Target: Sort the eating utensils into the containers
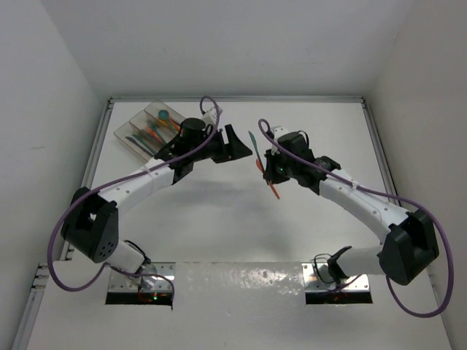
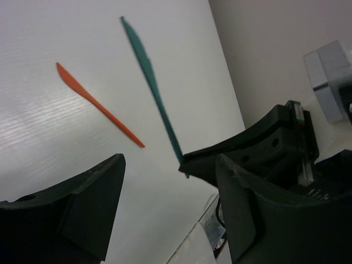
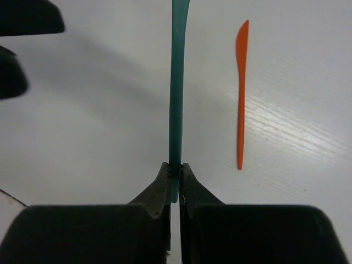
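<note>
The clear tray [image 1: 125, 133], with several utensils [image 1: 155, 131] in it, sits far left at the back, beside my left arm. My left gripper [image 1: 241, 144] is spread wide and empty. Just right of it is the teal knife [image 1: 252, 144], pinched by one end in my right gripper [image 1: 261, 165], its long axis running crosswise to those fingers. An orange knife [image 1: 271, 187] lies flat on the table [image 1: 219, 233] close by. My left arm is nearer the tray, so I judge a handover likely.
</note>
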`<control>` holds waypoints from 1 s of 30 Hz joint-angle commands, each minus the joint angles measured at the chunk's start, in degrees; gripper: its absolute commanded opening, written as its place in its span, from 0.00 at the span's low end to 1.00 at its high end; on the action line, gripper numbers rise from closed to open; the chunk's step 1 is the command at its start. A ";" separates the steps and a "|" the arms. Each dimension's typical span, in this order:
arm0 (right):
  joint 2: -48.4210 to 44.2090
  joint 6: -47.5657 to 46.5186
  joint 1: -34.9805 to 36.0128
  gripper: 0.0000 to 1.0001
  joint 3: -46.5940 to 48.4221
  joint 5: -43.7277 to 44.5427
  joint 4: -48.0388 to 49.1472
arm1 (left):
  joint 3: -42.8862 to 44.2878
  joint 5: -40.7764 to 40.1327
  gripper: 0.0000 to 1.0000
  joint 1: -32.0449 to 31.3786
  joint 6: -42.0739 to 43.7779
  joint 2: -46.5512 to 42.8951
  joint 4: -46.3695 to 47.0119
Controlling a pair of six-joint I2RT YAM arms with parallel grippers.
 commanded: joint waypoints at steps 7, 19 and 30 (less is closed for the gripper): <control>-1.94 3.05 1.43 0.00 3.71 -4.05 1.54 | 7.62 -1.80 0.59 -3.93 -1.53 6.43 2.68; -0.71 3.05 1.61 0.02 4.41 -5.90 3.03 | 11.84 -3.12 0.17 -4.81 -3.03 11.09 3.03; 0.44 2.08 1.52 0.55 3.71 -0.54 3.56 | 9.04 -6.72 0.00 7.11 -3.46 8.28 -2.58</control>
